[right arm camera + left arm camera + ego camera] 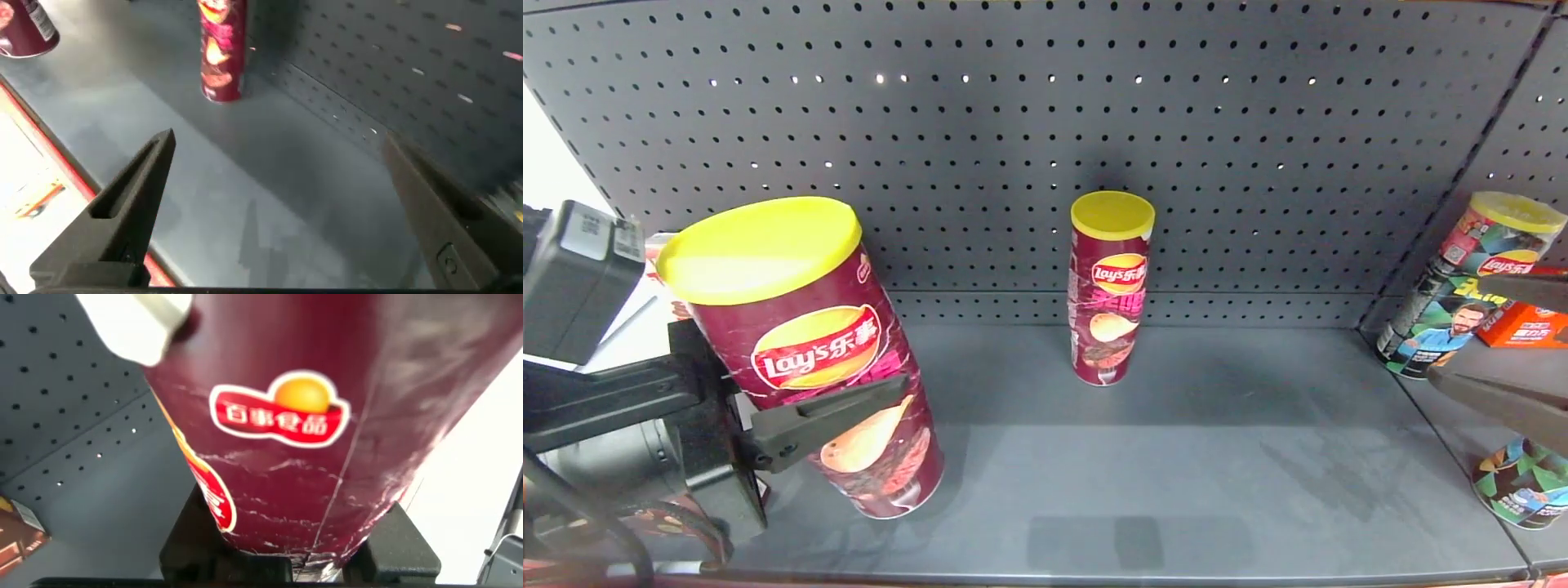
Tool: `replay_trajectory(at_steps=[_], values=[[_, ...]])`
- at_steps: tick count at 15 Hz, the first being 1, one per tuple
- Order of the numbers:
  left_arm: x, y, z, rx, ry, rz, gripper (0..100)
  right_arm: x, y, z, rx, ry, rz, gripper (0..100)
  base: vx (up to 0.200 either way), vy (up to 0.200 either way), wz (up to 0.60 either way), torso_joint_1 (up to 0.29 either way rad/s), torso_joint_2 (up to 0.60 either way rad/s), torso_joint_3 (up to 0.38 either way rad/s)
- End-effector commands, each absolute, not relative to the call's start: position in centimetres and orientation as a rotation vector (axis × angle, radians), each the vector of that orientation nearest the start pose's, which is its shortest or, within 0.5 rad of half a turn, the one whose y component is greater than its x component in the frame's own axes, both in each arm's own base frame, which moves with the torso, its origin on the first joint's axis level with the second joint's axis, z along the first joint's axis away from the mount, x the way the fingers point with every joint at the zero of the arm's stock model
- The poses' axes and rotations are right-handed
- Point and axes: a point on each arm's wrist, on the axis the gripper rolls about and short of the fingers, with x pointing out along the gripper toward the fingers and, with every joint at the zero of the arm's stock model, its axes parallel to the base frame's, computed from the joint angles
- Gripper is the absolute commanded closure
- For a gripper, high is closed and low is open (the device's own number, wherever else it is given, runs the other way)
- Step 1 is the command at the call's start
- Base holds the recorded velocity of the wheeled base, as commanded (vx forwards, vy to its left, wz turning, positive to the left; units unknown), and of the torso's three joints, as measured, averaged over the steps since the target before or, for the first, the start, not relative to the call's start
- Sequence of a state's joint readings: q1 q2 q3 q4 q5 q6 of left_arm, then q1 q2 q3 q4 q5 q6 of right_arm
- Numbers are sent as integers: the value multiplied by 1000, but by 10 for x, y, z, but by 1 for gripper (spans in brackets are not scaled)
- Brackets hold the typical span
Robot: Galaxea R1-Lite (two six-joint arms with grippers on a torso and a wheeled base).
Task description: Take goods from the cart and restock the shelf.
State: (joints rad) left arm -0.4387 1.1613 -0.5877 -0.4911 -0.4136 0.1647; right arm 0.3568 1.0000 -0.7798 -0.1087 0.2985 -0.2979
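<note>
Placement is the step in hand, by the look of it: the left claw (843, 408) is clamped across the middle of a maroon chip can (800, 327) with a yellow lid (760, 245), one finger lying over its front. The can sits low over the left end of the shelf (1176, 457), tilted with its lid leaning toward the robot's left. Whether its base touches the deck cannot be told. To do this well the arm would likely need to bring the can upright first, then lower it until the whole base lies flat, and only then let go, since a can released on a slant would probably tip or roll. A matching can (1109, 294) stands upright at the back middle, close to the pegboard panel (1094, 122), and makes a fair guide for lining up a row; the two are well apart, so there is room to work. The right claw (278, 143) hangs wide open and holds nothing, over the right part of the shelf. The deck is dark grey and flat with a red front strip (49, 139). At the right stand two patterned cans (1462, 302) and a red box (1523, 325).
</note>
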Motion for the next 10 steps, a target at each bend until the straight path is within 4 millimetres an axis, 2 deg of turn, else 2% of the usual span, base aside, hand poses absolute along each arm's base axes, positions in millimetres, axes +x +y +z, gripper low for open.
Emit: replay_trajectory(at_steps=[1,10], values=[[147,-79,238,156,2,-846,100,151,71,270,-293,85,720,0,0,0,0,0,0,0],[148,-79,240,151,-9,-842,100,222,103,262,-266,166,737,0,0,0,0,0,0,0]])
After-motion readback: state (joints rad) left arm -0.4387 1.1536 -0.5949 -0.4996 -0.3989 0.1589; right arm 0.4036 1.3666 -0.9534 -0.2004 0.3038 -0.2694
